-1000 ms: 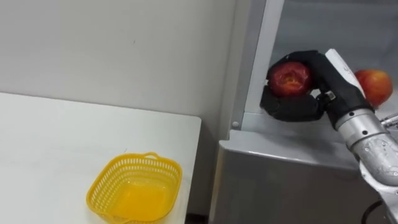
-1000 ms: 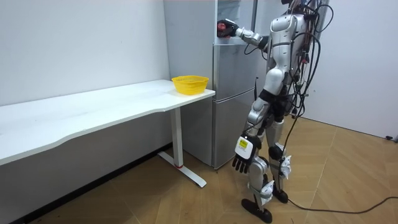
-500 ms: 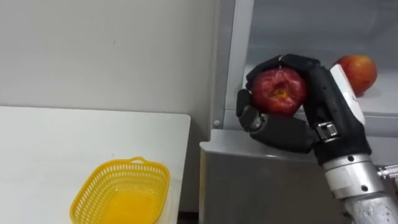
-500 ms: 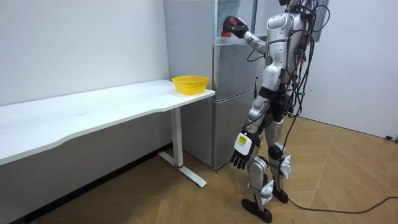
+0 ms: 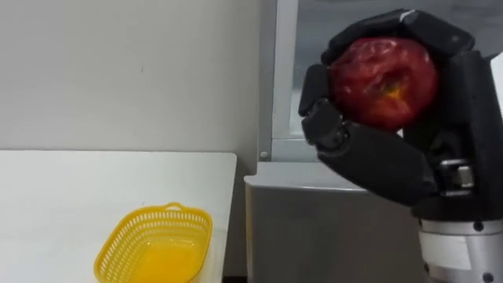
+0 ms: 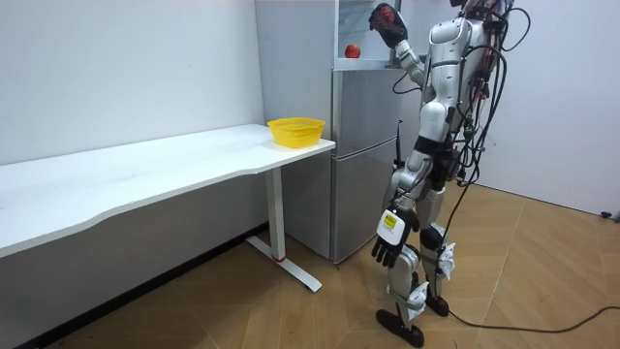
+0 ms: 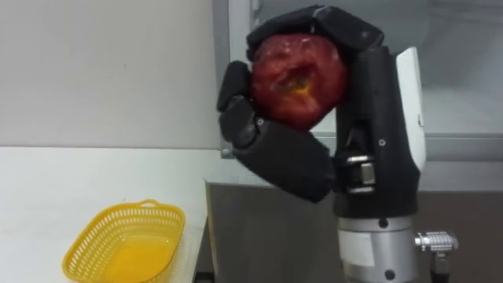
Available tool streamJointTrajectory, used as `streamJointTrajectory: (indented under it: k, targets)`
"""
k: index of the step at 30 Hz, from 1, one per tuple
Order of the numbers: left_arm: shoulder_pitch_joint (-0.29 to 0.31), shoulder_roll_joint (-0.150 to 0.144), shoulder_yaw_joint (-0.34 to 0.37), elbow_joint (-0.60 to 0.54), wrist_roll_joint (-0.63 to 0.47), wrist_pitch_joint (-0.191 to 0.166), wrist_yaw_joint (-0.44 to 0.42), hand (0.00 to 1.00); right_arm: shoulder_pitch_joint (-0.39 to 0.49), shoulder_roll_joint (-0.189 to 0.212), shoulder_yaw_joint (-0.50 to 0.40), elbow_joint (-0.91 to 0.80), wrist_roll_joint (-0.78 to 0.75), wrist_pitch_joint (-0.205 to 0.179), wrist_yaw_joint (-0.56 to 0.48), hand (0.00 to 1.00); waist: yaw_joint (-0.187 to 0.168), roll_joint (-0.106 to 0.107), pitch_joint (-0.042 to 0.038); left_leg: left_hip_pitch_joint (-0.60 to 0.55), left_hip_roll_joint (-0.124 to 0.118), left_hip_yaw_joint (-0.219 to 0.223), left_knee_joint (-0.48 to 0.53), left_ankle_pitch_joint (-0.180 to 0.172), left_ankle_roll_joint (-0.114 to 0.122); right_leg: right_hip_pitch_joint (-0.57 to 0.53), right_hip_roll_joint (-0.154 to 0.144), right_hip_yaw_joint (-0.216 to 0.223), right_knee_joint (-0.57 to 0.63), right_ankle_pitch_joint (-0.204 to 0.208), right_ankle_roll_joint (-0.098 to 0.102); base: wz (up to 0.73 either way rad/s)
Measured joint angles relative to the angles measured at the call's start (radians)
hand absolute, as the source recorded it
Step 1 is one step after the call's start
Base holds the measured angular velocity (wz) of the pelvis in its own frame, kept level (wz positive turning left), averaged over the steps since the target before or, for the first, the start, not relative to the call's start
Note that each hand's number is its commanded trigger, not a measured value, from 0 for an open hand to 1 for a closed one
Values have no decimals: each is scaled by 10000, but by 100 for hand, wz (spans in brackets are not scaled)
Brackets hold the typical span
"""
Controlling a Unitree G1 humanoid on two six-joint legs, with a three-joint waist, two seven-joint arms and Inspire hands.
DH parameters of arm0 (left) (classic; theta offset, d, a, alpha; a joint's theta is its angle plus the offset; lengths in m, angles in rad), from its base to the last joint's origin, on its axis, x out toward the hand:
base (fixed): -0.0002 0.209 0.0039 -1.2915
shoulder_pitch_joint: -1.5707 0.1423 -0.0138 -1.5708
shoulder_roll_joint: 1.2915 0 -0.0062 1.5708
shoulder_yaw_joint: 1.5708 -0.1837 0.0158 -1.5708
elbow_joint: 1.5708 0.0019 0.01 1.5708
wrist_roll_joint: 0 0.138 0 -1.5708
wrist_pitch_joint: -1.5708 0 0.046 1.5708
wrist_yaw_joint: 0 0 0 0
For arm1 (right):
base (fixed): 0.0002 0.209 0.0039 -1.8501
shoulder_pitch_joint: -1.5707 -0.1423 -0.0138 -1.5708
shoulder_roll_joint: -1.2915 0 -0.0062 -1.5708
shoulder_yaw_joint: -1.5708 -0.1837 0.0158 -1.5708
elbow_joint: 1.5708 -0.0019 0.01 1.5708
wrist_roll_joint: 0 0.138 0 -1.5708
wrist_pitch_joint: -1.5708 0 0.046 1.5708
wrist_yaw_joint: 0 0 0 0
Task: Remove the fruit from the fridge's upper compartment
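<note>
Quantities observed. Fruit: two, being one red apple (image 5: 383, 81) raised and one red apple (image 6: 352, 50) on the upper shelf. One yellow basket (image 5: 189, 211). One white table (image 5: 63, 196). One fridge (image 6: 363, 145).

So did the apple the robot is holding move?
Yes. In the room view the apple, gripped in the right hand, has risen and come out of the fridge, toward the room view's right.
</note>
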Motion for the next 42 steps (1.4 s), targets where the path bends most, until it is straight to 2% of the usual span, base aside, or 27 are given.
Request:
streamJointTrajectory:
  k: [4,8,10,12,15,18,21,25,27,30,34,37,39,40,42]
  targets:
    - [-52,-60,-21,0,-6,-98,-166,0,0,-9,248,3,-359,-4,110,100,65,6,-8,-23,9,7,22,3,-4,-6,6,-3,1,14,-11,0]
    - [-219,-26,-23,-10,0,-120,-182,0,0,-153,659,8,-822,-11,163,100,398,-142,16,-21,14,18,-54,18,-24,-57,21,44,-3,14,-11,-1]
    - [-263,73,-106,-52,0,-138,-232,0,-2,-251,1000,13,-929,-11,264,100,537,-286,31,-19,18,11,-124,45,-47,-84,28,33,-13,14,-11,0]
    - [-271,259,-190,-131,0,-232,-379,0,-41,-446,1266,18,-939,3,517,100,656,-561,17,-66,21,-89,-142,49,-55,-86,38,-71,-31,14,-11,12]
    - [-401,430,-200,-129,-16,-238,-488,0,-160,-808,1316,20,-1556,23,733,100,719,-895,45,-91,-2,-289,-111,54,-62,-60,31,-262,-39,14,-11,18]
    - [-398,535,-193,-125,0,-277,-648,0,-389,-1037,1295,89,-2026,23,1019,100,746,-1126,82,-71,-40,-442,-86,54,-61,58,1,-474,-52,15,-9,17]
    - [-390,636,-195,-123,-6,-303,-748,0,-721,-1235,1296,121,-2158,21,1330,100,759,-1149,89,-71,-78,-542,-93,57,-52,101,-26,-488,-55,19,0,13]
    - [-352,706,-150,-121,19,-270,-781,0,-1355,-1263,1286,804,-2333,37,1367,100,807,-1142,123,-71,-88,-605,-77,61,-46,126,-35,-550,-61,17,3,5]
    - [-383,717,-129,-139,36,-233,-847,0,-1664,-1307,1283,1371,-2342,217,1360,100,826,-1156,173,-120,-97,-679,-43,62,-45,126,-52,-752,-51,12,12,9]
    - [-378,715,-130,-327,55,-113,-897,0,-1901,-1324,1283,1957,-2470,397,1344,100,954,-1188,202,-257,-105,-680,2,61,-45,24,-63,-760,-50,-5,40,2]
    - [-389,715,-128,-409,47,-12,-1054,0,-1918,-1365,1282,2469,-2462,623,1353,100,1060,-1190,209,-287,-131,-809,54,60,-45,63,-67,-799,-59,-6,41,8]
    - [-263,704,-126,-557,53,96,-1142,0,-1928,-1368,1283,2806,-2449,778,1361,100,1097,-1186,212,-291,-154,-932,53,61,-44,126,-81,-1014,-59,-8,45,12]
    - [-93,659,-129,-874,186,144,-1164,0,-2225,-1367,1290,3778,-2441,822,1365,100,1106,-1200,204,-250,-202,-1053,54,72,-26,200,-113,-1061,-47,-37,93,16]
    - [-47,658,-130,-977,213,157,-1175,0,-2338,-1367,1289,4070,-2441,910,1368,100,1110,-1208,199,-246,-205,-1064,58,73,-24,208,-115,-1061,-47,-40,98,10]
    - [15,666,-130,-1121,267,250,-1192,0,-2564,-1342,1292,4903,-2451,1235,1359,100,1344,-1278,183,-247,-207,-1141,76,74,-24,219,-111,-1109,-53,-44,103,4]
